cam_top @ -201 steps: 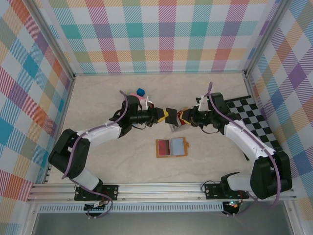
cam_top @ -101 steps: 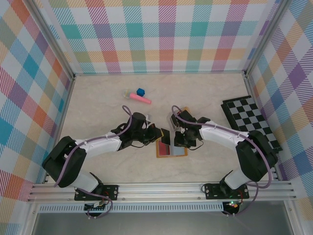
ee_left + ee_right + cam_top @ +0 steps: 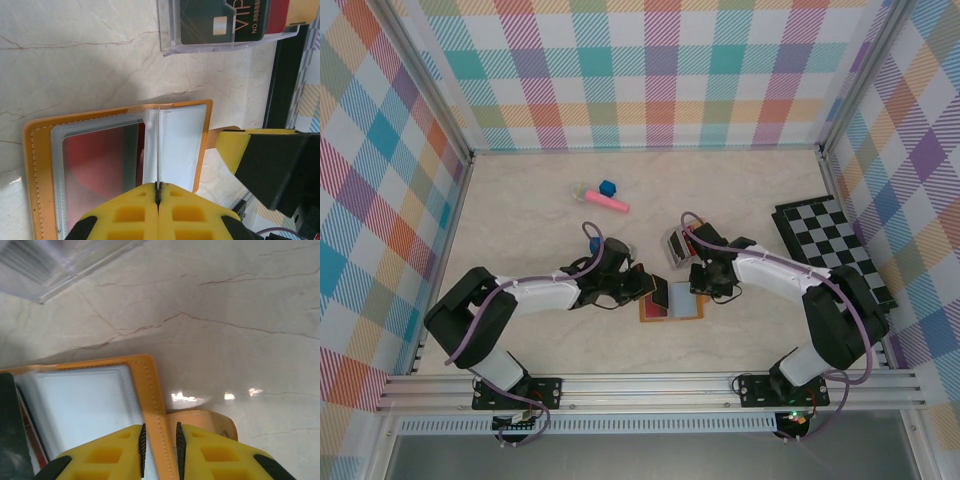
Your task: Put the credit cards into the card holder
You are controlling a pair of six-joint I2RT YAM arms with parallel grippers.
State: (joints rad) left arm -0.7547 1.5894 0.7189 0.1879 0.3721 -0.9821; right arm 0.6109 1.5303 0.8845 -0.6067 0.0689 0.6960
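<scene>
Our left gripper (image 3: pixel 158 189) is pinching a card (image 3: pixel 158 150) edge-on over the open card holder (image 3: pixel 42 165); our right gripper (image 3: pixel 159 440) is closing on the holder's rim at 3 o'clock. Other credit cards (image 3: pixel 205 20) are standing in a clear tray (image 3: pixel 220 45) at its 12 o'clock

Left gripper (image 3: pixel 158 193) pinching edge-on card (image 3: pixel 158 145), open card holder (image 3: pixel 37 170) below, perhaps touching

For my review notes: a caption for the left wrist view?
Left gripper, shut on an edge-on card, holds it over the clear pockets of the open card holder.
</scene>
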